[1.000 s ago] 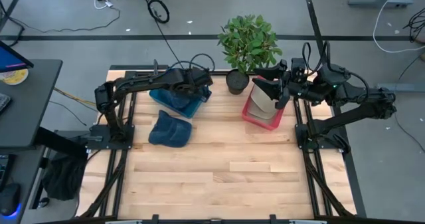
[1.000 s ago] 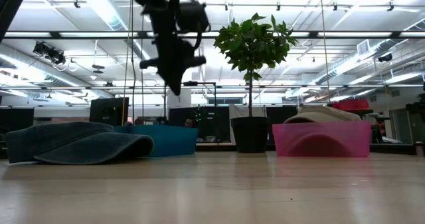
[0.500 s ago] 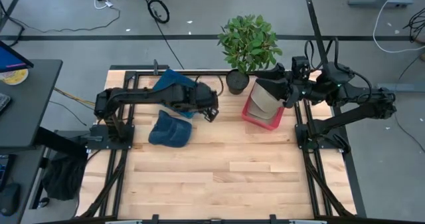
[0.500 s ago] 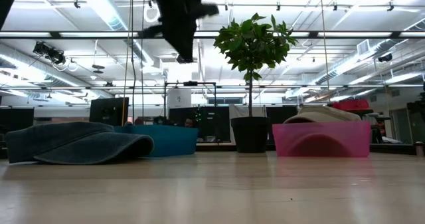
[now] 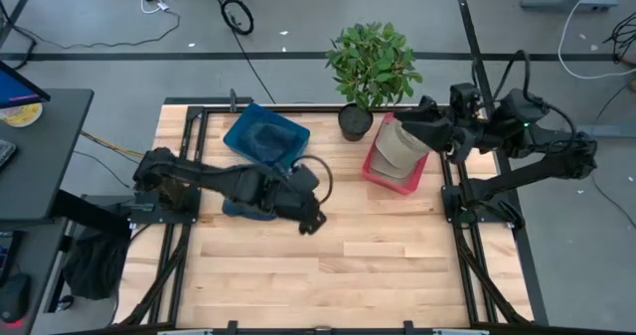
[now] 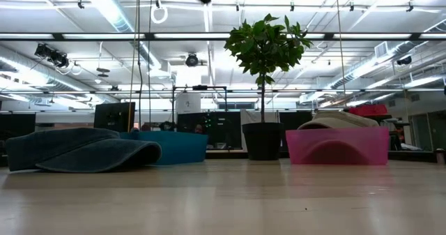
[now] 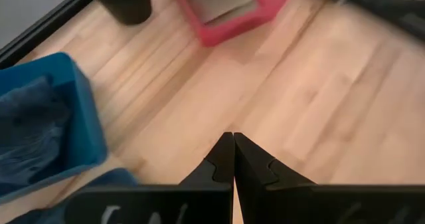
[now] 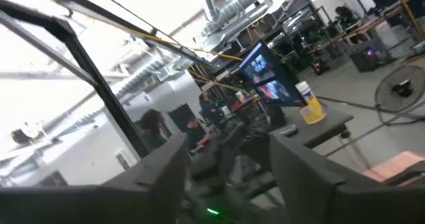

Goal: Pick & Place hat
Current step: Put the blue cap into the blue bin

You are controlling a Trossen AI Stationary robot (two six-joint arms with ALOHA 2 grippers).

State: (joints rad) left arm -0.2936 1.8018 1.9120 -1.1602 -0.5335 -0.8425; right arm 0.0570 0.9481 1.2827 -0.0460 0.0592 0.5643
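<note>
High view: a blue hat [image 5: 248, 198] lies on the table [image 5: 378, 275] at centre left, partly under the left arm, not yet binned. The left gripper [image 5: 311, 219] is closed and empty. The blue bin [image 5: 264, 136] above holds dark cloth; the pink bin [image 5: 396, 162] holds a tan hat [image 5: 399, 146]. The right gripper [image 5: 425, 126] hangs over it, jaws apart.

Low view: the hat [image 6: 80, 150] rests at lower left, just beside the blue bin [image 6: 178, 147].

Left wrist view: fingers [image 7: 222, 164] pressed together above bare wood.

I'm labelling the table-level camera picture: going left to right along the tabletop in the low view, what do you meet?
Dark blue fabric hat → teal-blue plastic bin → black pot of the green leafy plant → pink plastic bin holding a beige hat.
</note>
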